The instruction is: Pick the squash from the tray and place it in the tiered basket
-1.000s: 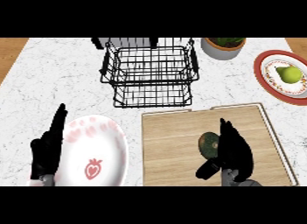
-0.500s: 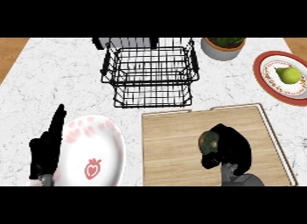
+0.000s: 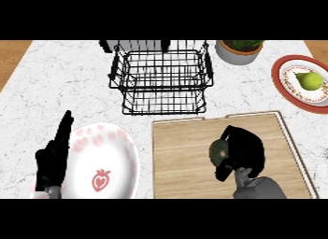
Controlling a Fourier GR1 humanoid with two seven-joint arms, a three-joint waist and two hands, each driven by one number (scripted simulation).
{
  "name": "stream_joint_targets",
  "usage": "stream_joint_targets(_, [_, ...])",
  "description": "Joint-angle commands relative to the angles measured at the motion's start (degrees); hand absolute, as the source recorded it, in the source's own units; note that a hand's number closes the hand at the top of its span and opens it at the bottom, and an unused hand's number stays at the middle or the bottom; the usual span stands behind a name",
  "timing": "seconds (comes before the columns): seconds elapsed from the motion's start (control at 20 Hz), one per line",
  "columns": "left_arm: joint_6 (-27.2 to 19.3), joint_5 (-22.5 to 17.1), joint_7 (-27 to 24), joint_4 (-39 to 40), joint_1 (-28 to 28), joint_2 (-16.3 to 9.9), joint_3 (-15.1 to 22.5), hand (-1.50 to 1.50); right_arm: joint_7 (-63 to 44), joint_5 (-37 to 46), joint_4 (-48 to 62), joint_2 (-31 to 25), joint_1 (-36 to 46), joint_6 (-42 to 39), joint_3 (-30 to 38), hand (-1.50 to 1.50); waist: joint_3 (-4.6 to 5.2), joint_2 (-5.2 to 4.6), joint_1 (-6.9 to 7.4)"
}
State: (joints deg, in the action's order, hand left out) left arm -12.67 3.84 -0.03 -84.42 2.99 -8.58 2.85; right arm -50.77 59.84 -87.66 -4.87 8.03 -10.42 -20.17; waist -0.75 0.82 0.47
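White marbled counter (image 3: 69, 84) fills most of the head view, with strips of brown wood showing at its far left and far right corners.

Nearest the lower edge, the right hand (image 3: 244, 151) lies over the wooden tray (image 3: 187, 154), its black fingers curled round the squash (image 3: 219, 150) — a dark green rounded thing of which only the left side shows past the hand. The squash is on or just above the tray's board, near its middle; whether it touches the wood cannot be told. The grey forearm comes in below the hand at the tray's near edge.

On the other side, the left hand (image 3: 53, 158) rests open, fingers straight and pointing away from the robot, at the left rim of a white plate (image 3: 114, 158) that bears pink spots and a red strawberry mark. It holds nothing.

Beyond the tray and plate stands the tiered basket (image 3: 160, 79), black wire, two levels, nothing visible in it — it sits just past the tray's far edge. Farther back and to the right is a grey pot (image 3: 237, 52) with green leaves. At the right edge a red-rimmed plate (image 3: 290, 84) carries a yellow-green pear (image 3: 309, 80).
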Motion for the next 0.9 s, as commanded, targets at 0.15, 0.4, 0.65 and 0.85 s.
stream_joint_targets(0.15, [2.04, -0.6, 2.94, 1.82, 1.33, 2.04, 2.87, 0.0, 24.97, -6.01, 3.45, -11.3, 7.56, -8.62, -4.08, 1.5, 0.66, -1.37, 1.47])
stream_joint_targets(0.4, [2.06, -0.87, 2.24, 2.74, 2.96, 1.9, 1.84, 0.0, 31.74, -12.25, -0.39, -12.52, 9.22, -6.92, 2.94, 1.5, 0.76, -0.85, -0.31])
stream_joint_targets(0.65, [-0.03, 0.94, 1.48, 1.93, 4.99, 3.24, 2.86, 0.0, 29.78, -22.65, -12.2, -10.84, 6.83, -6.94, 12.74, 1.5, 0.77, -0.42, -1.78])
stream_joint_targets(0.85, [0.11, 0.39, 0.8, 2.92, 4.13, 3.25, 1.77, 0.0, 25.23, -27.51, -20.61, -9.76, 13.99, -8.52, 18.25, 1.5, 0.84, -0.41, -1.78])
